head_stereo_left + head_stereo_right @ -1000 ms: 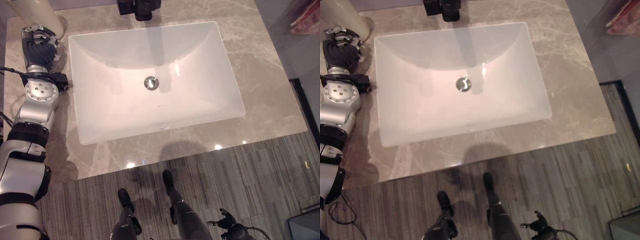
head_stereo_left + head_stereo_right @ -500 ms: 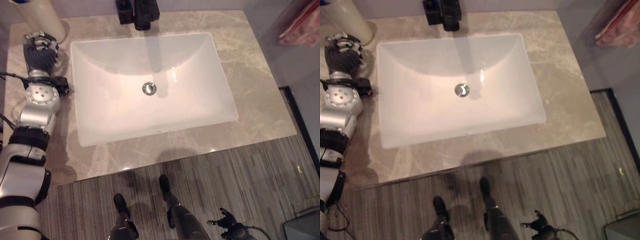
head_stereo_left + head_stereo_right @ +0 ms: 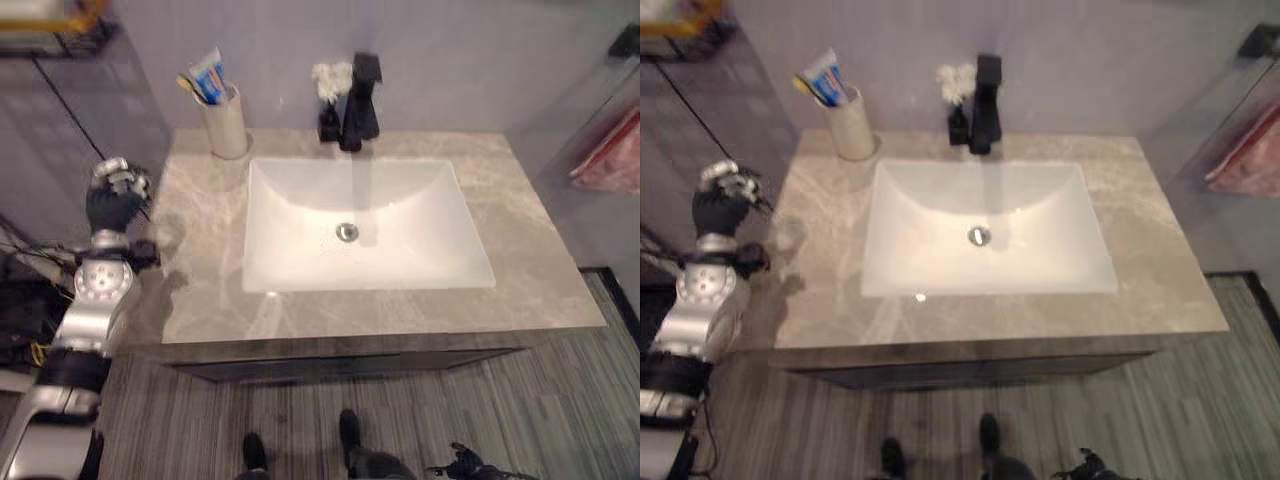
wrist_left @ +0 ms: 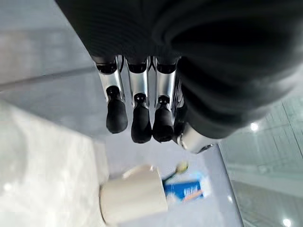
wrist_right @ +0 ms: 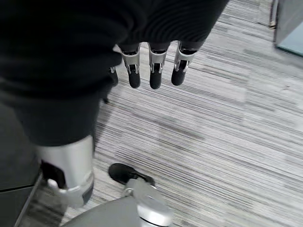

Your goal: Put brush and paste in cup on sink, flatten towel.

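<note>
A cream cup (image 3: 226, 124) stands at the counter's back left corner, with a blue-and-white toothpaste tube (image 3: 210, 74) and a yellow-handled brush (image 3: 187, 87) standing in it. The left wrist view shows the same cup (image 4: 133, 194), paste (image 4: 185, 190) and brush (image 4: 180, 167) past my left hand's fingers (image 4: 135, 119). My left hand (image 3: 113, 196) hangs off the counter's left edge, apart from the cup, fingers relaxed and holding nothing. My right hand (image 5: 152, 70) hangs low over the striped floor, fingers straight and empty. A pink-red towel (image 3: 612, 152) hangs at the far right.
A white rectangular basin (image 3: 420, 262) is set in the beige marble counter (image 3: 200, 260). A black faucet (image 3: 359, 100) and a small dark vase with white flowers (image 3: 328, 92) stand behind it. A wire shelf (image 3: 52, 28) hangs at the upper left.
The camera has tilted up, bringing the wall, the cup's contents and the shelf into view. My left hand has drawn back from beside the cup to beyond the counter's left edge.
</note>
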Controlling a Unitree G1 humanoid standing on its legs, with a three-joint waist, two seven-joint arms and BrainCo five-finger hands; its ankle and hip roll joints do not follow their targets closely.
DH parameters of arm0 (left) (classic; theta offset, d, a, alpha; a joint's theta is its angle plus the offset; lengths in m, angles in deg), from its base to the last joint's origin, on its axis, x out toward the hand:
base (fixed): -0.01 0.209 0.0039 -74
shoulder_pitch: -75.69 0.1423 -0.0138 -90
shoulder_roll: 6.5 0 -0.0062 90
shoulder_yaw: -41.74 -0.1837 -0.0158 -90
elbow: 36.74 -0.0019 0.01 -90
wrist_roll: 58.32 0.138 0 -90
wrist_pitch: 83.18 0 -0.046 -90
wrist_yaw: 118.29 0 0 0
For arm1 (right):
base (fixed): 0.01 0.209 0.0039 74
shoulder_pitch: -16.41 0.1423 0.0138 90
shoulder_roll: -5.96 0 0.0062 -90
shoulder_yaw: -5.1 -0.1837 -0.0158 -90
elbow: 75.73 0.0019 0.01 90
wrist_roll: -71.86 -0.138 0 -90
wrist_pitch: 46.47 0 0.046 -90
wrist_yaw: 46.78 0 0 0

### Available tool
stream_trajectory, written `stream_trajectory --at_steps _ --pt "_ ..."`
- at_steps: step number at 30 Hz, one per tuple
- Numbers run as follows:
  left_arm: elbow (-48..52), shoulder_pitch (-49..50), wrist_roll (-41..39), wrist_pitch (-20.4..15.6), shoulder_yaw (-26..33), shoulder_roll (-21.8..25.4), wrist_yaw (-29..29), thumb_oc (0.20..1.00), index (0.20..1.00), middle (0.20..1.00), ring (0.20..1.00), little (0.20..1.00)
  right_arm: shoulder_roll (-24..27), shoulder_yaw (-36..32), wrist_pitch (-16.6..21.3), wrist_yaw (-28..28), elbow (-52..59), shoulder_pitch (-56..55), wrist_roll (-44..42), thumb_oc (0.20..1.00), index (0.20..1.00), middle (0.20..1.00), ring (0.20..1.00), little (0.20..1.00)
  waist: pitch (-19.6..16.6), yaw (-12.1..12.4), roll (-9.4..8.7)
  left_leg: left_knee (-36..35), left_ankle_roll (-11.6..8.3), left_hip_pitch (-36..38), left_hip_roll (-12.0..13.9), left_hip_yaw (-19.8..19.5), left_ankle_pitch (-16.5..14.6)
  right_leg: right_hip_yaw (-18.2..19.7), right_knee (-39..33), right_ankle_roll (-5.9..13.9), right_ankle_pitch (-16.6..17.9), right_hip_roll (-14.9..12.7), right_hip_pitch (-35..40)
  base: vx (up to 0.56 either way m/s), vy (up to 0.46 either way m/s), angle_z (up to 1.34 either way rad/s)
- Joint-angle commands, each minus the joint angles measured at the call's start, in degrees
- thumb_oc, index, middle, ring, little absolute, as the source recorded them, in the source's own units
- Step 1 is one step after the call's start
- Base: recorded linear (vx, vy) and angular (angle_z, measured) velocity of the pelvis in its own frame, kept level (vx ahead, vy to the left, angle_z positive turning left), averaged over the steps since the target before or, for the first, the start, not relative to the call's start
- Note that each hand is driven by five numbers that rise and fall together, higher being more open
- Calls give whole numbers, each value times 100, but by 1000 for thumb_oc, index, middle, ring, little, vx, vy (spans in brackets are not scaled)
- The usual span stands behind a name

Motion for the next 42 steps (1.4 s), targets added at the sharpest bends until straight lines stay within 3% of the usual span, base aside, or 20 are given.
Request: stream_trajectory --at_steps 1,3,5,7,9,10,11,13,15,16,17,24,31,42 --pt "200 -538 124 -177 196 319 -188 200 200 200 200 200 102 -116 -40 137 114 127 7 1000 1000 1000 1000 1000 128 3 -2 125 367 502 -498 15 -652 -95 855 424 -205 -155 -11 -16 174 16" --pt "343 -418 122 -157 245 422 -297 200 200 200 200 200 143 -157 -18 220 262 123 -53 1000 1000 1000 1000 1000 231 -26 28 373 494 575 -581 -46 -805 -18 1501 510 -96 -152 -148 -65 140 -2" --pt "450 -359 60 -117 258 397 -397 200 200 200 200 200 176 -213 -21 290 423 88 -160 1000 1000 1000 1000 1000 333 -77 79 547 614 624 -646 -80 -886 129 2266 639 336 -220 -497 -92 198 -17" --pt "460 -364 54 -102 211 383 -482 200 200 200 200 200 217 -253 -17 361 582 20 -208 1000 1000 1000 1000 1000 444 -174 160 527 693 796 -691 -118 -904 241 2813 631 677 -212 -725 -68 198 8" --pt "442 -370 94 -56 148 416 -550 200 200 200 200 200 240 -268 -6 378 668 -37 -227 1000 1000 1000 1000 1000 521 -214 255 581 751 904 -711 -171 -972 135 3135 574 544 -199 -944 -3 185 30" --pt "446 -434 53 -61 31 414 -634 200 200 200 200 200 268 -293 18 426 672 -126 -305 1000 1000 1000 1000 1000 432 -380 256 497 748 1055 -872 -272 -1012 185 2667 483 302 58 -1068 92 123 45" --pt "440 -439 51 -64 22 411 -636 200 200 200 200 200 269 -296 19 427 673 -132 -306 1000 1000 1000 1000 1000 435 -390 270 483 746 1075 -861 -289 -1018 164 2662 481 287 61 -1046 135 108 50" --pt "458 -460 16 -43 -18 425 -711 200 200 200 200 200 249 -298 -22 431 470 -143 -217 1000 1000 1000 1000 1000 399 -385 196 325 715 1274 -1027 -328 -1082 -165 1622 571 654 -242 -1139 152 7 8" --pt "417 -589 -91 -50 -139 352 -732 200 200 200 200 200 219 -287 -69 426 353 -188 -143 1000 1000 1000 1000 1000 474 -486 180 333 655 1392 -1029 -513 -1177 1 1152 652 837 -290 -1236 174 -42 31" --pt "411 -599 -92 -52 -147 351 -733 200 200 200 200 200 217 -291 -68 426 351 -186 -143 1000 1000 1000 1000 1000 484 -492 185 337 655 1400 -1022 -524 -1181 -13 1139 653 840 -289 -1216 228 -55 57" --pt "334 -686 -145 -60 -319 290 -766 200 200 200 200 200 194 -313 -111 425 177 -323 -125 1000 1000 1000 1000 1000 433 -571 163 375 593 1496 -1006 -635 -1288 257 1061 629 704 -254 -1127 215 -50 58" --pt "297 -563 -270 -52 -395 179 -939 200 200 200 200 200 292 -280 -169 421 -235 -444 157 1000 1000 1000 1000 1000 104 -543 297 140 422 1742 -731 -758 -1307 57 946 436 438 1 -831 223 -110 37" --pt "202 -979 -622 -208 -612 174 -911 200 200 200 200 200 464 -267 -62 371 125 -427 26 1000 1000 1000 1000 1000 94 -606 562 73 64 1478 -382 -741 -909 -201 891 266 181 161 -991 82 -90 23" --pt "749 -1245 -743 -345 -919 219 -991 200 200 200 200 200 603 -300 15 275 272 -400 6 1000 1000 1000 1000 1000 134 -673 852 71 -152 1213 -245 -733 -484 -301 824 160 81 180 -1105 44 -49 3"
